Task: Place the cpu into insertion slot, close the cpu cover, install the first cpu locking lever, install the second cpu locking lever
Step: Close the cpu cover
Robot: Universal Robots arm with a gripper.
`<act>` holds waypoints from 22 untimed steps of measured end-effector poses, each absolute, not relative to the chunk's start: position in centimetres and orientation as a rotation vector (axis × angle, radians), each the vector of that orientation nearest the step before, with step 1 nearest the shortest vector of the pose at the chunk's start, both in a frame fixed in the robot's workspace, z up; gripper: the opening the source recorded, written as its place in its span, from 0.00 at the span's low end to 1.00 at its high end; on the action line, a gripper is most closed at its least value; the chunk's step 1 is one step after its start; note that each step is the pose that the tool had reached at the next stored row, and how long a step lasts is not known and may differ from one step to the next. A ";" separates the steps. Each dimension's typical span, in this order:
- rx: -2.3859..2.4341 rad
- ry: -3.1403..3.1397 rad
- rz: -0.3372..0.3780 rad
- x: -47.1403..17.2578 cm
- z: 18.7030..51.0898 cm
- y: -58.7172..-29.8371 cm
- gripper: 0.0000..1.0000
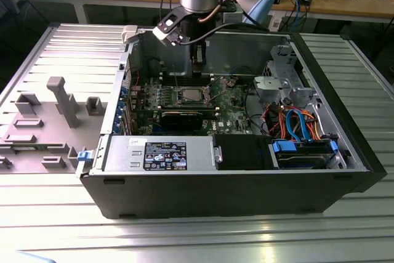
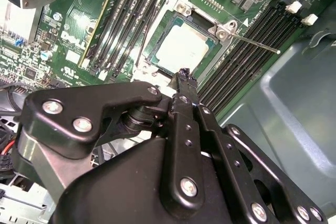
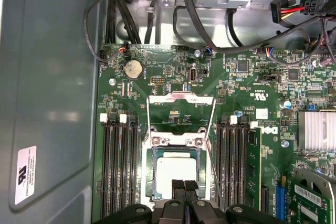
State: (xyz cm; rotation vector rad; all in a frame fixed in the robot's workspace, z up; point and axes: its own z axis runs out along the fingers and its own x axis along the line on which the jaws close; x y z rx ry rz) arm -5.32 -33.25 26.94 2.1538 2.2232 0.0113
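The cpu [image 3: 176, 174] lies flat in the insertion slot [image 3: 150, 182] on the green board; its silver top also shows in the second wrist view [image 2: 181, 47] and in the exterior view [image 1: 189, 95]. The cpu cover [image 3: 181, 98] stands raised off the socket, and the board shows through its cut-out. A thin locking lever [image 2: 257, 44] sticks out sideways over the memory slots. My gripper [image 3: 184, 184] is shut with nothing in it. Its fingertips [image 2: 184, 74] hang just over the cpu's near edge. In the exterior view the gripper [image 1: 198, 63] is inside the case above the socket.
Long black memory slots [image 3: 119, 171] flank the socket on both sides. The case wall [image 3: 47, 77] is close by. A power supply with a black label [image 1: 165, 155], a drive bay with blue and orange cables [image 1: 295, 127] and a grey fixture plate [image 1: 55, 109] surround the board.
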 end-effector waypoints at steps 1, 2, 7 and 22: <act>2.154 2.223 0.011 -5.2 26.9 -33.2 0.11; 2.154 2.223 0.011 -5.0 26.9 -33.2 0.11; 2.154 2.223 0.011 -4.6 26.9 -33.2 0.11; 2.154 2.223 0.011 -4.6 27.7 -33.2 0.11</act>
